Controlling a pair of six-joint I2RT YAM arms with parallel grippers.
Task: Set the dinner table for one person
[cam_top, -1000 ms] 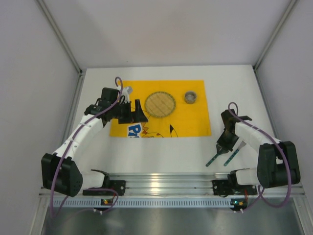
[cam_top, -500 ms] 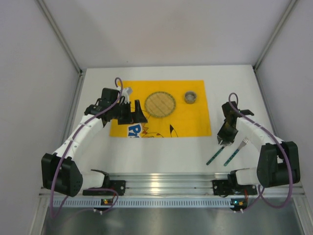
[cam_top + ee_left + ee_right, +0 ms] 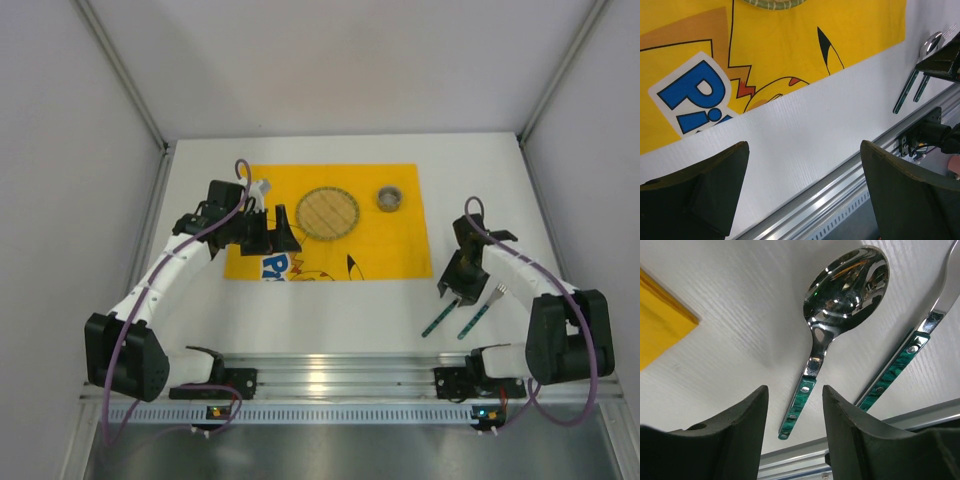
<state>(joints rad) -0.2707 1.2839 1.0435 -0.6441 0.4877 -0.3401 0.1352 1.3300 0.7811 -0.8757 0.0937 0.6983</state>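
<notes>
Blue lettering (image 3: pixel 687 92) on the yellow mat (image 3: pixel 790 40) reads "Pi", with the rest out of sight; a black-tipped cartoon ear shows to its right. The dinner table (image 3: pixel 330 310), matte white, spans the floor between plain pale walls (image 3: pixel 340 60), with a ribbed aluminium rail (image 3: pixel 340 375) along its near edge. The left gripper (image 3: pixel 804 147) hovers over the mat's left part, spread wide and holding nothing. The right gripper (image 3: pixel 794 390), jaws parted, straddles the green handle of a spoon (image 3: pixel 847 290) lying flat on the table at the near right, without clamping it. The tines of the fork (image 3: pixel 900 365) beside it are in view.
</notes>
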